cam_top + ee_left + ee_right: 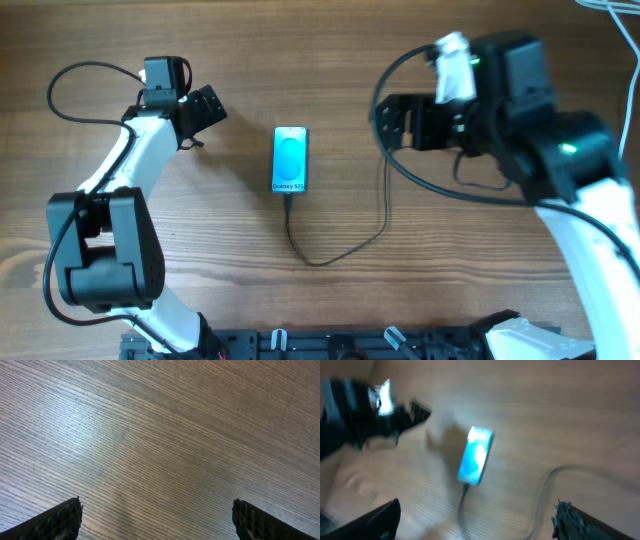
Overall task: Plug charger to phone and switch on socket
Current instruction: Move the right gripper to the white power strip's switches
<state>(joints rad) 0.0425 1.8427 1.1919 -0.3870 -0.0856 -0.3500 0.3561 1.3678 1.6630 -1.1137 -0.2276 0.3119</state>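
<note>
Left claw (pixel 203 108) and right claw (pixel 392 122) both gape wide, holding nothing, either side of the phone (pixel 290 159) (screen up on the desk (pixel 450 300)). The charger (pixel 320 263) seems seated in the phone's near end, its cable looping right.

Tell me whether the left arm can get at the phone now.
Probably yes: the left gripper stands open beside the phone, only bare table between them; the charger runs off its bottom edge.
</note>
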